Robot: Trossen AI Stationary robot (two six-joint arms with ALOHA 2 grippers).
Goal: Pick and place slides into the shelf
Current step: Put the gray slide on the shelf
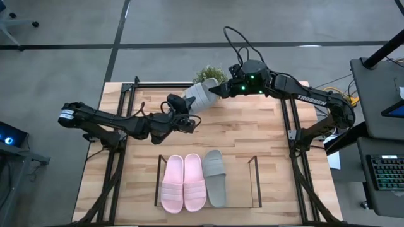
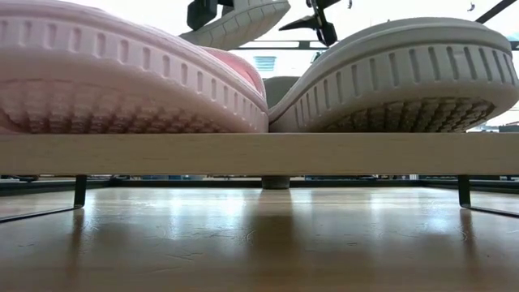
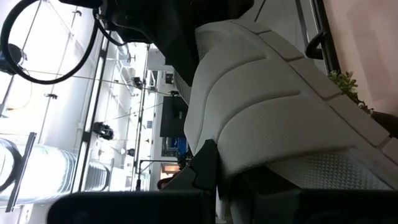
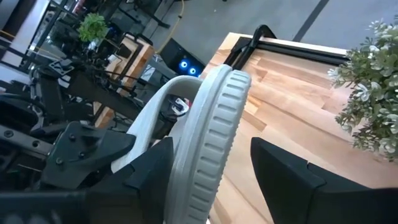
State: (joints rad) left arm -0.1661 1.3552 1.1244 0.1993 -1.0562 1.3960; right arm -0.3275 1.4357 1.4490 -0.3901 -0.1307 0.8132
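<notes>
Seen from above, we find the shelf [image 1: 254, 183] in the lower middle of the frame, its black wire uprights rising from a light wood base. Three slides lie in it side by side: the pink pair [image 1: 184, 181] on the left and one grey slide [image 1: 215, 177] touching its right edge, with bare base to the right of that.

The fourth slide [image 1: 199, 96], grey, is held up in the upper middle of the frame, above the wooden surface [image 1: 252, 132] and just in front of a small green plant [image 1: 211, 74]. Both arms meet at it. The right pincer [image 1: 219, 91] comes in from the upper right and, in its wrist view, has its two dark fingers [image 4: 292, 180] still open on either side of the ribbed sole [image 4: 211, 149], closing on the slide. The left pincer [image 1: 185, 107] reaches in from the left and sits at the slide's other end; in its wrist view the padded strap [image 3: 261, 106] fills the frame, and we cannot tell whether its fingers are closed on it.

From the low camera, the pink sole [image 2: 122, 73] and grey sole [image 2: 405, 77] rest on the shelf board, and the lifted slide [image 2: 239, 20] shows at the top centre.
</notes>
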